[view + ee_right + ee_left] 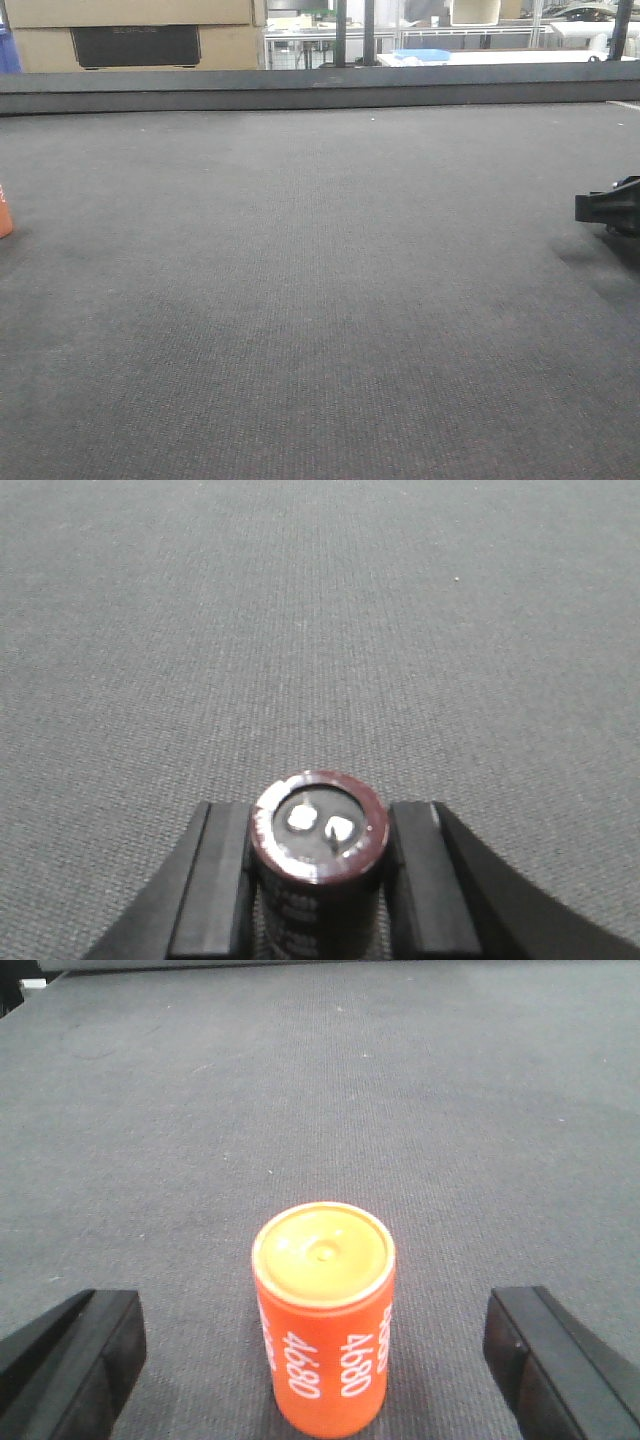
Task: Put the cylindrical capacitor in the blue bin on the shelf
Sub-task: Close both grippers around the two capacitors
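Cylindrical capacitor (318,832) stands upright, seemingly clamped in the low, level right claw (320,818).

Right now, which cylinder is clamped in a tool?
The dark capacitor, pinched by the right tool. The orange can stands free ahead of the open left tool.

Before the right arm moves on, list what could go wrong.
1. The right gripper pinches the cylindrical capacitor by its round side between flat pads; it could twist or slip out during the carry.
2. The left gripper stands open short of the upright orange 4680 cylinder; a forward nudge of that arm might topple it.
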Motion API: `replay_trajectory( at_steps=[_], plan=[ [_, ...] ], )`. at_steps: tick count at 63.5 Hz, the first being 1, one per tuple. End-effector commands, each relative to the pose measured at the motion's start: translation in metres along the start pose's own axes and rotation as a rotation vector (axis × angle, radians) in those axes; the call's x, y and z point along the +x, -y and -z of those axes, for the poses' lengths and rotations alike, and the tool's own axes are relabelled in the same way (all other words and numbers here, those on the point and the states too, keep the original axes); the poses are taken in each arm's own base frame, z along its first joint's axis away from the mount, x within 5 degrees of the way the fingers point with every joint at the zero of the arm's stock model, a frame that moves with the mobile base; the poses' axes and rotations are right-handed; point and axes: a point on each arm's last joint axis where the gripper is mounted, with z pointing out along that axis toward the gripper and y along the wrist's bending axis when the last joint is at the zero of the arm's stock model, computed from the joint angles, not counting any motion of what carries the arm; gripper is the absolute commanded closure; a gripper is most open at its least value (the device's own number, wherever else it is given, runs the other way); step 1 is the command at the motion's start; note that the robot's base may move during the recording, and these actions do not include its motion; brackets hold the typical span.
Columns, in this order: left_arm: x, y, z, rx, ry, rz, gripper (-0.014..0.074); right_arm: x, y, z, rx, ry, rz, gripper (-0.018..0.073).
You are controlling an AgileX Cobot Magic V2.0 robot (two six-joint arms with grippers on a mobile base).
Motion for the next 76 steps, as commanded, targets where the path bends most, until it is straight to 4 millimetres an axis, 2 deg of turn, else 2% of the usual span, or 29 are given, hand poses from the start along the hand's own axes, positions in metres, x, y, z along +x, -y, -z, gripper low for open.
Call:
replay_trajectory(
  at_steps=[1, 16, 32, 76],
  plan=[
    [0.001, 0.002, -0.005, 0.008, 0.046, 0.003, 0.0006, -0.004, 0.0, -0.001, 0.006, 0.041, -0.002, 0.0401],
    [0.009, 0.003, -0.022, 0.009, 0.055, 0.021, 0.0006, -0.004, 0.0, -0.001, 0.006, 0.041, -0.002, 0.0401],
    [0.009, 0.003, -0.043, 0.011, 0.044, 0.023, 0.0006, -0.004, 0.0, -0.001, 0.006, 0.041, -0.002, 0.0401],
    [0.027, 0.004, -0.055, 0.011, 0.04, 0.051, 0.0006, -0.004, 0.0, -0.001, 0.006, 0.041, -0.002, 0.0401]
  ],
)
